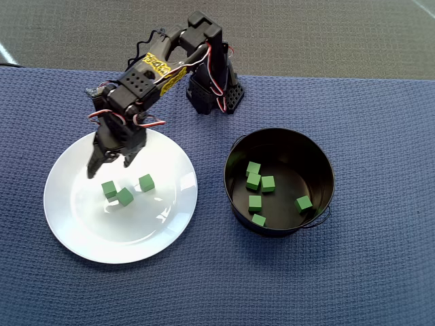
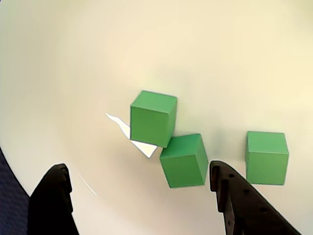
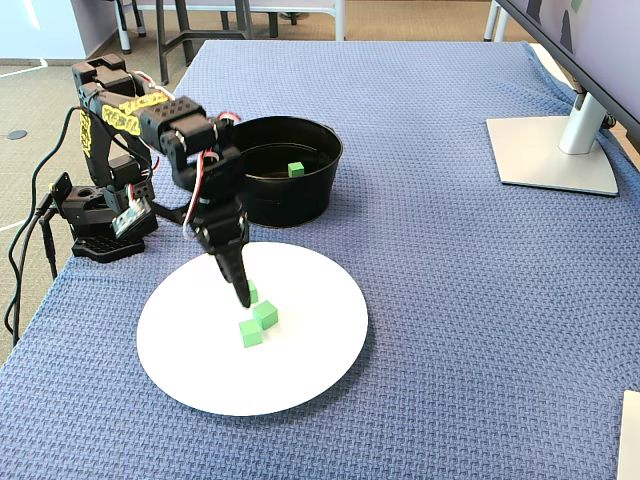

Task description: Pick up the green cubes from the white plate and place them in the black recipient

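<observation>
From overhead I count three green cubes [image 1: 124,191] on the glossy white plate [image 1: 81,231] and six in the black recipient [image 1: 319,159]; the fixed view shows only one cube [image 3: 296,170] past the pot's straight wall; my gripper [image 1: 109,165] hovers over the plate, jaws spread and empty; the wrist view shows matte cube faces, two touching, on the white plate.

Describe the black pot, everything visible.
The black pot is round, straight-sided, metal-looking, with a glossy dark interior and a thin wire handle lying against its outer wall on the lower-right side in the overhead view. It stands upright on the blue woven mat, right of the white plate and not touching it. Six green cubes lie loose on its floor.
</observation>
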Controlling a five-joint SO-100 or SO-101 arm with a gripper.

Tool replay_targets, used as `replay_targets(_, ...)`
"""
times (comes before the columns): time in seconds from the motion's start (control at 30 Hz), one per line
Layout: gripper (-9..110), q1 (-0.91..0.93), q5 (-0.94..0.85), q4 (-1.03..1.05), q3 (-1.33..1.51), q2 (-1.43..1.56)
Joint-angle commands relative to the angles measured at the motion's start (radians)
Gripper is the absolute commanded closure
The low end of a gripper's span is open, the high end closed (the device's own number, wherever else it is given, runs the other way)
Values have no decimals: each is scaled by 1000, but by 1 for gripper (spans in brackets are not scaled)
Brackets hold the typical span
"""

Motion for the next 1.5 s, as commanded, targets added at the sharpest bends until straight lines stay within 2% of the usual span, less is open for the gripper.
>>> replay_targets(0.0,68,26,25,-6,-84,-41)
replay_targets(0.6,70,55,46,23,-337,-367)
replay_targets(1.47,73,-40,35,-21,-308,-362)
